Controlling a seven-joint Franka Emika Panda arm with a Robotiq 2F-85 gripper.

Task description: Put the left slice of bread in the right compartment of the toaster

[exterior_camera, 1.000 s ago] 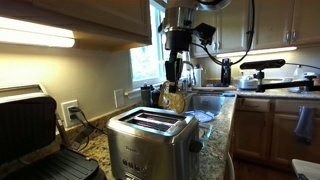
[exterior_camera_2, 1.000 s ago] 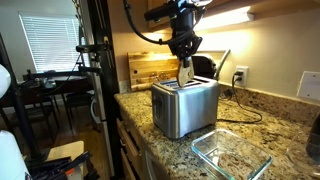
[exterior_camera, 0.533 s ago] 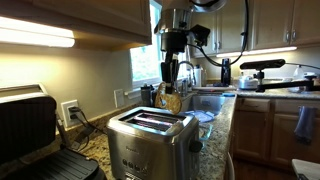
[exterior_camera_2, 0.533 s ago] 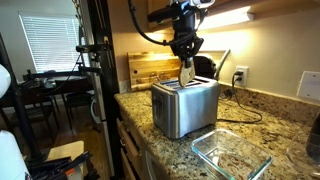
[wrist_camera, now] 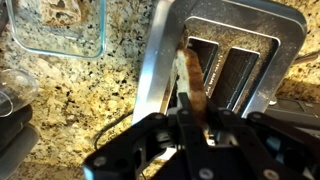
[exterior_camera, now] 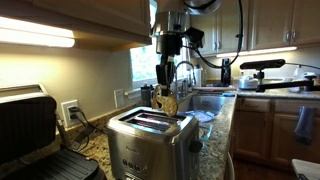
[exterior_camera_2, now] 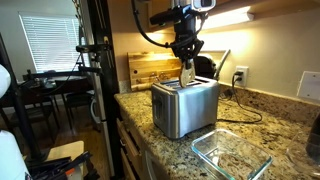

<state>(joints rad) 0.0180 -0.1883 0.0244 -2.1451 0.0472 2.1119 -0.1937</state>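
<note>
The brushed-steel toaster (exterior_camera: 150, 140) stands on the granite counter; it also shows in the other exterior view (exterior_camera_2: 184, 104) and in the wrist view (wrist_camera: 160, 55). My gripper (exterior_camera: 167, 88) is shut on the tan bread slice (exterior_camera: 169, 102) and holds it upright just above the toaster's top. In an exterior view the slice (exterior_camera_2: 187, 73) hangs under the gripper (exterior_camera_2: 186, 62) over the slots. In the wrist view the slice (wrist_camera: 190, 75) appears edge-on between the fingers (wrist_camera: 190, 105), over the slot nearer the toaster's left edge in that view.
A black contact grill (exterior_camera: 35, 135) stands open beside the toaster. A glass dish (exterior_camera_2: 232, 156) lies on the counter, also seen in the wrist view (wrist_camera: 60, 30). A wooden cutting board (exterior_camera_2: 150, 70) leans at the wall. A power cord (exterior_camera_2: 240, 110) runs behind the toaster.
My gripper with the bread slice has shifted slightly across the toaster top, toward the left of one exterior view; the slice stays gripped.
</note>
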